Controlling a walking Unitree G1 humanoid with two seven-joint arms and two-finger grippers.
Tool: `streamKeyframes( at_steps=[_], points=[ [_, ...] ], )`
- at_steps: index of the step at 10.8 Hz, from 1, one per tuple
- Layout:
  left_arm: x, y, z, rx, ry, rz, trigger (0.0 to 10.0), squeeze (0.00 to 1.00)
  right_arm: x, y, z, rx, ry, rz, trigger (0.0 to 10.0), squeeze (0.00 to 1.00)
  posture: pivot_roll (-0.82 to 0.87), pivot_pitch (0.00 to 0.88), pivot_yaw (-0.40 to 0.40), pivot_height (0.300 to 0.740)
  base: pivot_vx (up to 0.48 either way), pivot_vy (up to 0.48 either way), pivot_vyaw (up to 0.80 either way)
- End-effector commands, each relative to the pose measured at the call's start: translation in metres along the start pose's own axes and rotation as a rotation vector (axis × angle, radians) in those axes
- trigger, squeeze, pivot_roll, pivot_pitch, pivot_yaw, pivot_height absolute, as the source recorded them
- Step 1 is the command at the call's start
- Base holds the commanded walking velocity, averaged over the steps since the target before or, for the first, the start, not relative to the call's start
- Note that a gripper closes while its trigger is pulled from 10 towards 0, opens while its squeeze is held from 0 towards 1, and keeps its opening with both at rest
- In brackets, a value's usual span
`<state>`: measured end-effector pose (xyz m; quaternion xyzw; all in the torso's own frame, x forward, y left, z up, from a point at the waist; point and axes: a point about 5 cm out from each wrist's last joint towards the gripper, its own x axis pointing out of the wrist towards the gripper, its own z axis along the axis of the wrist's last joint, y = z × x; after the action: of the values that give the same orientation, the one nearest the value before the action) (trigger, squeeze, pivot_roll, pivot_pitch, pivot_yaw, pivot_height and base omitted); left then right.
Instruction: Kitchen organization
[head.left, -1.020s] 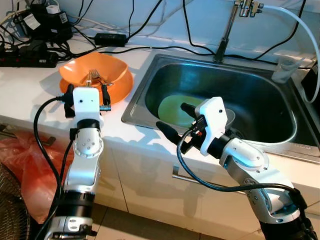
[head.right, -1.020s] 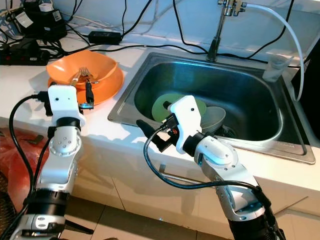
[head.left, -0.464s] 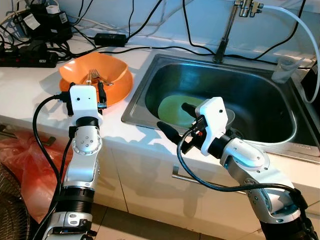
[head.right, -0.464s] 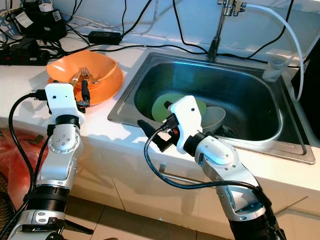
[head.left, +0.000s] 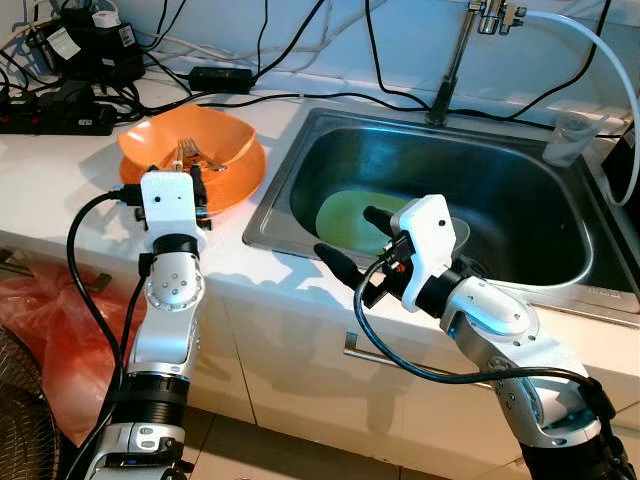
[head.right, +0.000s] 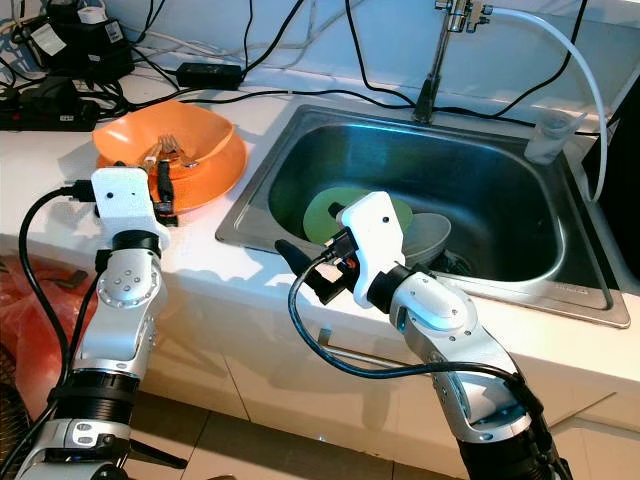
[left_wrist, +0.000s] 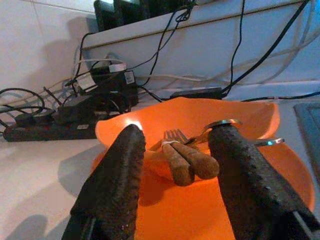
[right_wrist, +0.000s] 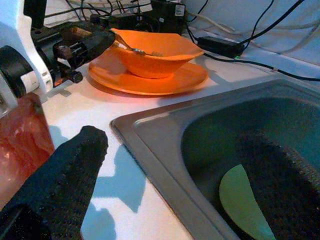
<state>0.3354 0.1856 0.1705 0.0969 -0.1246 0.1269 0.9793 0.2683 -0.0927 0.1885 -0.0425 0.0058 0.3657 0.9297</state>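
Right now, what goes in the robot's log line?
left hand: open at orange bowl | right hand: open over sink edge

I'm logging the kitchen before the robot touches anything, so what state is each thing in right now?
Left gripper: open, fingers either side of the cutlery handles.
Right gripper: open, over the sink's front edge, holding nothing.
Orange bowl: upright on the orange plate, holding a fork and spoon.
Sink: no water visible.
Green plate: lying on the sink floor.
Tap: not running.
Clear cup: upright on the sink's rim.
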Motion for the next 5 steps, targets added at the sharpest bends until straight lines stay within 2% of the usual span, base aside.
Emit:
streamKeyframes(
  at_steps=[1,3,5],
  points=[
    [0.004,-0.002,0.005,-0.003,-0.02,-0.015,0.0,0.0,-0.003,0.003,-0.001,0.014,0.001,0.029,10.0,0.0,-0.05,0.0,-0.017,0.74,0.0,0.0,0.0],
    [0.004,-0.003,0.005,-0.005,-0.021,-0.018,0.0,0.0,-0.006,0.016,-0.003,0.032,0.019,0.124,10.0,0.0,-0.05,0.0,-0.016,0.74,0.0,0.0,0.0],
    [0.005,-0.003,0.006,-0.003,-0.026,-0.021,0.0,0.0,-0.007,0.019,-0.003,0.038,0.015,0.142,10.0,0.0,-0.05,0.0,-0.013,0.74,0.0,0.0,0.0]
  ],
)
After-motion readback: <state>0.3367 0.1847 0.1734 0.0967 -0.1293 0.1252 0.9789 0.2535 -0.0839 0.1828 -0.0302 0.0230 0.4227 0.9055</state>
